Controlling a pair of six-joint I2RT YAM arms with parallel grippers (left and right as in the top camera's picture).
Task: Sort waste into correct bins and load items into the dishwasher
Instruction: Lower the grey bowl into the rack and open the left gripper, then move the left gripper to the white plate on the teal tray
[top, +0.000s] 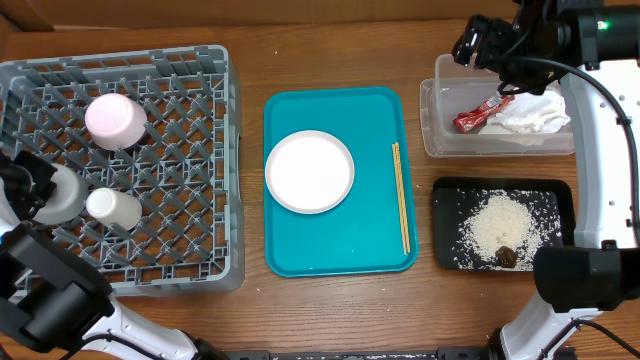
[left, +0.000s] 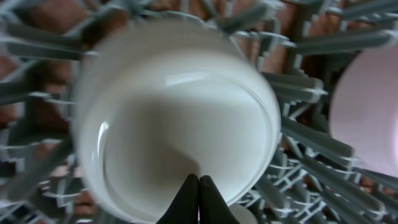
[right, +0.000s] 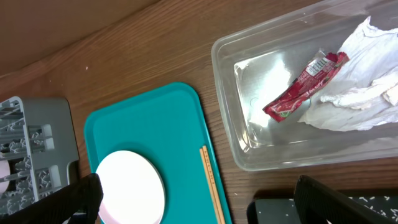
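Observation:
The grey dish rack (top: 200, 80) holds a pale pink bowl (top: 115, 120), a small white cup (top: 113, 207) and a white bowl (top: 60, 195). My left gripper (top: 32, 188) is at that bowl. In the left wrist view its fingers (left: 199, 182) are shut, tips together over the white bowl (left: 174, 118). The white plate (top: 309, 171) and chopsticks (top: 401, 197) lie on the teal tray (top: 340, 250). The clear tub (top: 432, 130) holds the red wrapper (top: 483, 115) and the napkin (top: 535, 113). The black tray (top: 448, 205) holds rice (top: 500, 225) and the brown lump (top: 506, 257). My right gripper (right: 199, 205) is open and empty, high near the tub.
The right wrist view shows the tub (right: 227, 124), the wrapper (right: 301, 87), the napkin (right: 360, 93), the plate (right: 130, 186), the chopsticks (right: 210, 180) and a rack corner (right: 43, 137). The pink bowl (left: 367, 112) lies to the right of the white bowl.

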